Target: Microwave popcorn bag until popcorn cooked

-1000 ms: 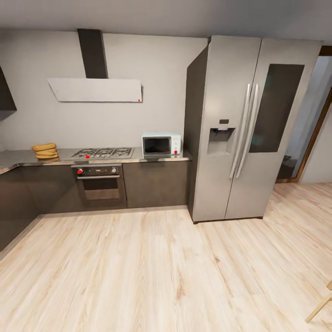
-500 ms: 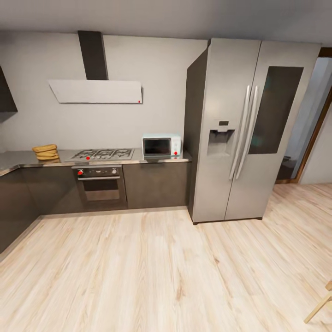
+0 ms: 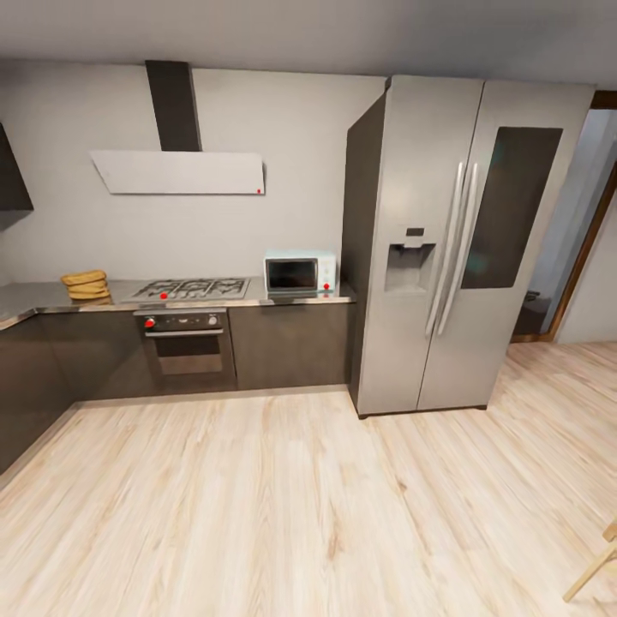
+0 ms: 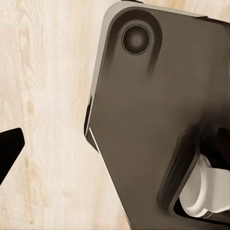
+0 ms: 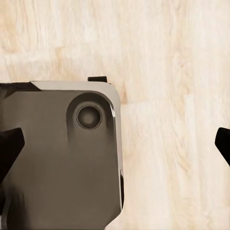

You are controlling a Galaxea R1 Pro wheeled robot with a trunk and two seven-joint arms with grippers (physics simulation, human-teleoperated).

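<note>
Golden popcorn bag (image 3: 85, 285) on countertop (image 3: 257, 296), microwave (image 3: 300, 273)

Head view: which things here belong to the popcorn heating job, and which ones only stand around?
For the job:
- crumpled golden-tan paper popcorn bag
- long grey glossy countertop
- small pale-blue microwave with dark glass door

Just standing around:
- tall steel fridge
- gas hob
- black built-in oven
- white angled hood
</note>
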